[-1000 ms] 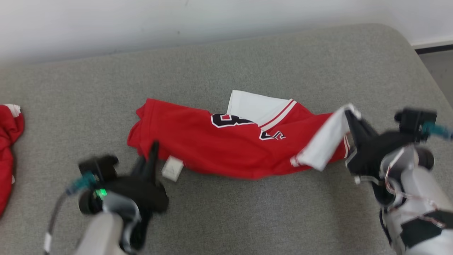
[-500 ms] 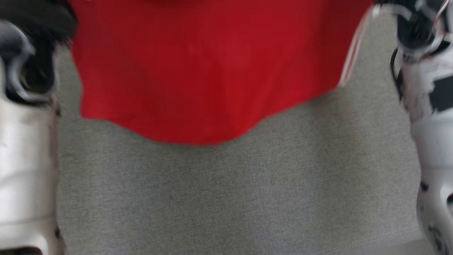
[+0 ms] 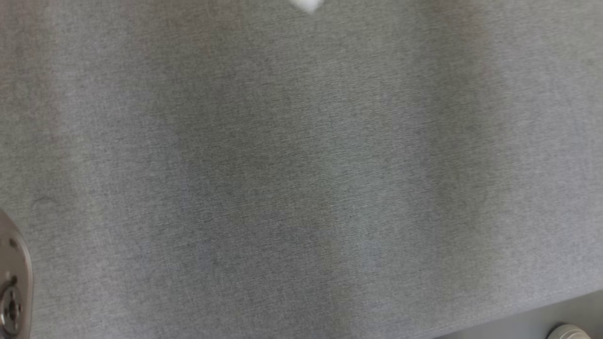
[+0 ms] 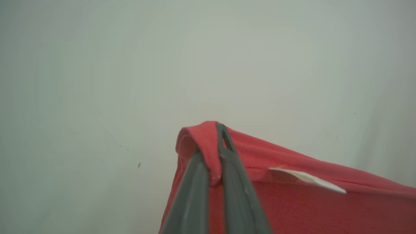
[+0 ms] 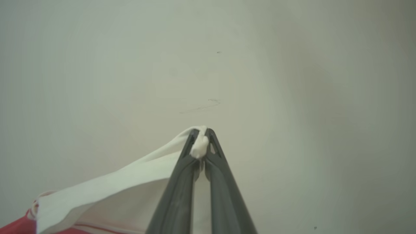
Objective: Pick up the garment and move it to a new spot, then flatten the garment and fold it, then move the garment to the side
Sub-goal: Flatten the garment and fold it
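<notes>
The garment is a red jersey with white panels, lifted into the air against a pale wall. In the left wrist view my left gripper [image 4: 213, 152] is shut on a red hem corner of the garment [image 4: 308, 201], which carries a white label [image 4: 308, 178]. My right gripper [image 5: 201, 143] is pinched shut on a white corner of the garment [image 5: 107, 191] in the right wrist view, cloth hanging down to the lower left. A small white tip of the garment [image 3: 308, 4] pokes in at the head view's top edge above the grey table [image 3: 301, 188].
The grey fabric table's near edge [image 3: 518, 310] runs across the head view's lower right, with floor beyond. A metal part of my body [image 3: 12, 282] shows at the lower left. The pale wall [image 4: 162, 65] stands in front of both wrists.
Both grippers have lifted the garment up off the table and out of the head view's top. The head camera has tilted down toward the near table edge.
</notes>
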### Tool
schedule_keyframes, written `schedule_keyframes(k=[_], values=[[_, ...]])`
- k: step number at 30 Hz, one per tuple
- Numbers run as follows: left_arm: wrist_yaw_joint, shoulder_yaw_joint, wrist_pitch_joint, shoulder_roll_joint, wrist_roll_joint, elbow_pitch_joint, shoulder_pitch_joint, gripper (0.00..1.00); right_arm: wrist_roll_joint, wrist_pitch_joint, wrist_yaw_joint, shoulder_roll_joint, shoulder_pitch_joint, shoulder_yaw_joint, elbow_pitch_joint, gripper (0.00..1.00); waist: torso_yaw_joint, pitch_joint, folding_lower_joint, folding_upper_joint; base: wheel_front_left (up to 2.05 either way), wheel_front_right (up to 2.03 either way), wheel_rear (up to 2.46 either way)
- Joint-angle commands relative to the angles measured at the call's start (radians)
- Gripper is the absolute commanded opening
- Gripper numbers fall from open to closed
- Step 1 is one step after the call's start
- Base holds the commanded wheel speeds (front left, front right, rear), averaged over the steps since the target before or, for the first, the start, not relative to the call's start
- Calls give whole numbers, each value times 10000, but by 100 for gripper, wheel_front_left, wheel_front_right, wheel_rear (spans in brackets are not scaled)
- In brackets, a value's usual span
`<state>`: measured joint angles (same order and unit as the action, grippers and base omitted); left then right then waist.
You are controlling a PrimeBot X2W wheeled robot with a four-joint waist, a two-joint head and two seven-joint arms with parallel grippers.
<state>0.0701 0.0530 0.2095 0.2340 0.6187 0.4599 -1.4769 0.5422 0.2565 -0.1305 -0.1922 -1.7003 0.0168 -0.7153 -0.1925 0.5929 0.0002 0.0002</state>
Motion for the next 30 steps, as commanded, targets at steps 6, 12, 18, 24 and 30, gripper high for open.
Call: schedule_keyframes(k=[6, 12, 18, 24, 30], values=[[325, 150, 476, -80, 163, 304, -157, 0, -945, 88, 11, -114, -94, -626, 1049, 0, 367, 443, -2, -2, 0, 0, 0], [537, -135, 546, -51, 1, 718, 902, 0, -1212, 92, 11, -32, 917, 157, 523, 0, 464, 543, -2, -2, 0, 0, 0], [599, -384, 551, -213, 187, 695, 2358, 0, -543, 92, 11, -268, 2395, 1371, 176, 0, 505, 279, -2, -2, 0, 0, 0], [608, -965, 546, -284, 860, 281, 4111, 0, 240, -354, 11, -859, 3868, 2586, 39, 0, 550, -543, -2, -2, 0, 0, 0], [600, -1698, 547, -350, 1422, 282, 6228, 0, 671, -1618, 11, -1792, 5443, 3644, 184, 0, 657, -1783, -2, -2, 0, 0, 0]])
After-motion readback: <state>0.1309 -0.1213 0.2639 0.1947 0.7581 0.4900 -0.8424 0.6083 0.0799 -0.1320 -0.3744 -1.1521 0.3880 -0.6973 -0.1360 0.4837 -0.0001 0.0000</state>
